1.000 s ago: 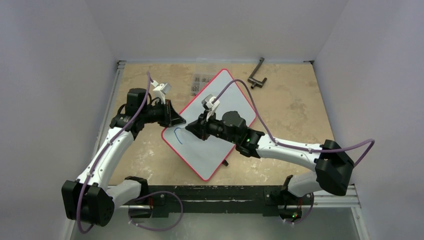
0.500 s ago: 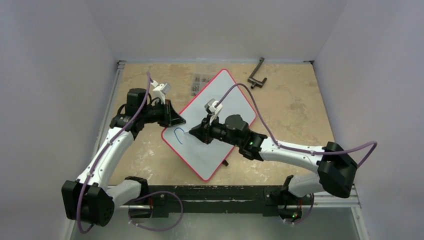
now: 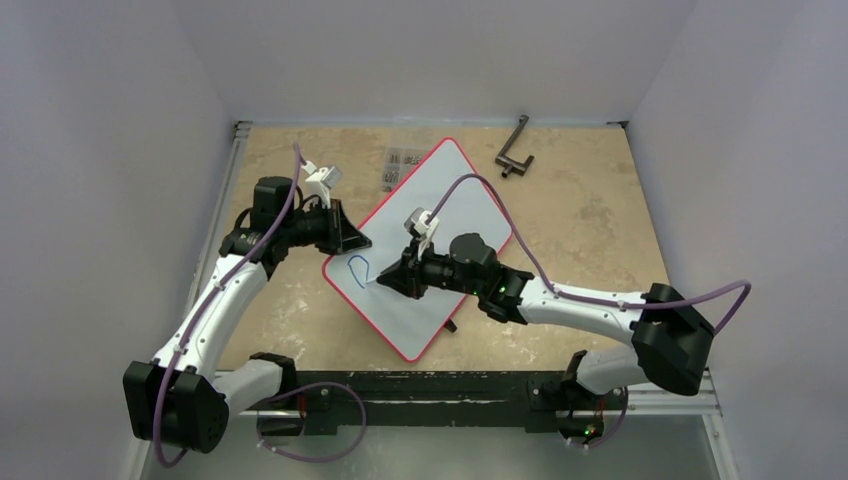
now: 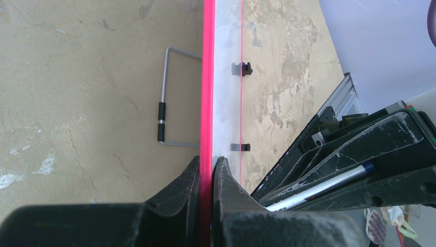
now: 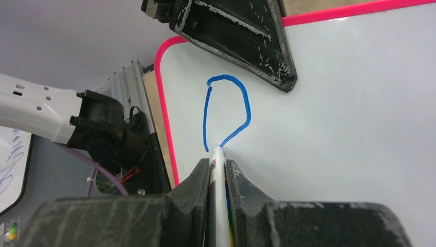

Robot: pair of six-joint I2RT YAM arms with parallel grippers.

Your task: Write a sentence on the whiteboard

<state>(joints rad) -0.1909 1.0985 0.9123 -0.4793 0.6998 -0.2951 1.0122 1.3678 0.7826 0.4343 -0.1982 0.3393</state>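
The whiteboard, white with a red rim, lies tilted on the table. My left gripper is shut on its left rim, one finger on each face. My right gripper is shut on a white marker with its tip touching the board. A single blue loop, shaped like a "D", is the only lettering of the sentence in view; it also shows in the top view. The marker tip sits at the lower end of the loop.
A black metal bracket lies at the back right of the table. A clear compartment box of screws lies by the board's far-left edge. A wire stand shows under the board in the left wrist view. The walls stand close on both sides.
My right gripper has moved toward the near side with the marker. The blue stroke has grown from an open curve into a nearly closed loop. The left arm has held still.
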